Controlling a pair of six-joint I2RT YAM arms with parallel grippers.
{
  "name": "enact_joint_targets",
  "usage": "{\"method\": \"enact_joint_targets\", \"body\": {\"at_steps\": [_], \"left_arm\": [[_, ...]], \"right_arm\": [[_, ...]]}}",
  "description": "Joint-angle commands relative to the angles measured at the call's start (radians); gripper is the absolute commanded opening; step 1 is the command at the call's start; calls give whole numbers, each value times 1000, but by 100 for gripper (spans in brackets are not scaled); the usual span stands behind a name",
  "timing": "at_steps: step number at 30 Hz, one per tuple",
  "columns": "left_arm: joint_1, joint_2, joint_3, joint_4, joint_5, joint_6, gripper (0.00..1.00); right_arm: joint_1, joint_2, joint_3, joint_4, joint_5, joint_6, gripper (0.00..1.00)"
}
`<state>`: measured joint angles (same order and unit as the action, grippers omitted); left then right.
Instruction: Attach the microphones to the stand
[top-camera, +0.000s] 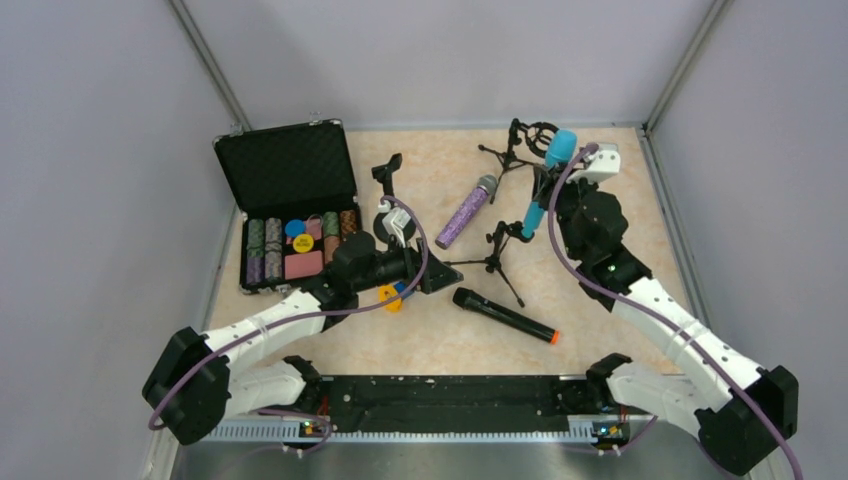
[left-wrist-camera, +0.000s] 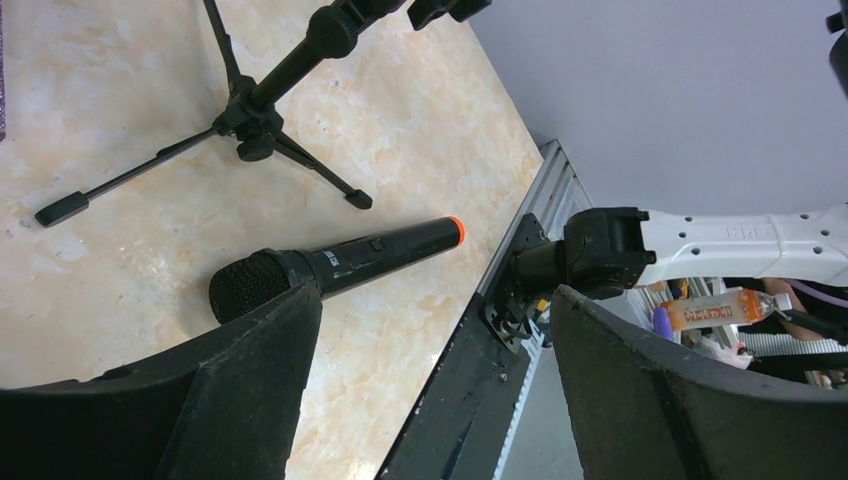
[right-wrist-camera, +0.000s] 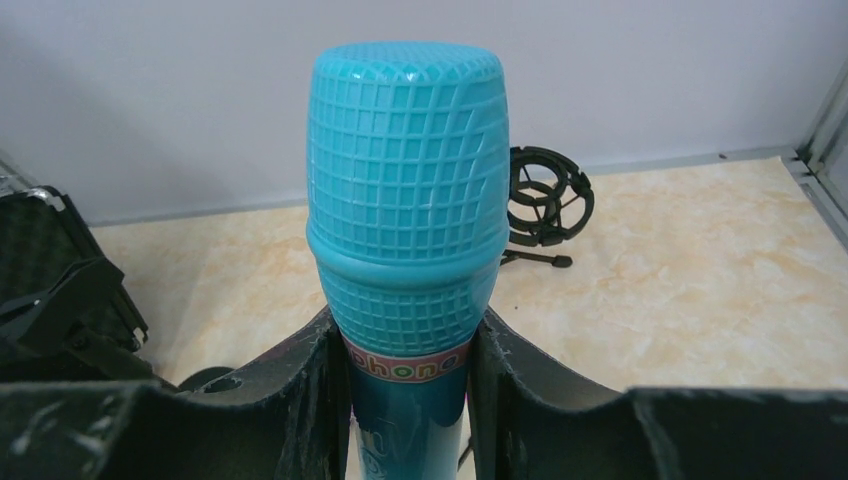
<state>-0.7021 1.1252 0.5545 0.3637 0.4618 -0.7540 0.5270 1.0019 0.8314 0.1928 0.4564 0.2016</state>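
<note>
Right tool (right-wrist-camera: 408, 345) clamped on light-blue mic (right-wrist-camera: 408, 180), head at 12 o'clock. Left tool (left-wrist-camera: 435, 300) apart; black mic (left-wrist-camera: 340, 265) on surface (left-wrist-camera: 420, 130) at 10 o'clock.

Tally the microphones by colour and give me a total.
Light-blue microphone: 1
Purple microphone: 1
Black microphone with orange end: 1
Total: 3

The left arm reaches from the near-left corner toward the desk's middle, its end effector (left-wrist-camera: 435, 310) well above the desk with jaws spread wide and empty. The right arm stretches toward the far-right corner, its end effector (right-wrist-camera: 410, 350) clamped on the light-blue microphone (right-wrist-camera: 405, 180).
</note>
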Motion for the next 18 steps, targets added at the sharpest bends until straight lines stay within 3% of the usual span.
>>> {"method": "enact_joint_targets", "body": {"at_steps": [1,18], "left_arm": [[-2,-20,24,56,-14,10,88],[-2,-41,25,77,-72,-5,88]], "right_arm": [[-4,-50,-108,61,-102,-60,0],[-4,-181,-335,258,-218,-148,0]]}}
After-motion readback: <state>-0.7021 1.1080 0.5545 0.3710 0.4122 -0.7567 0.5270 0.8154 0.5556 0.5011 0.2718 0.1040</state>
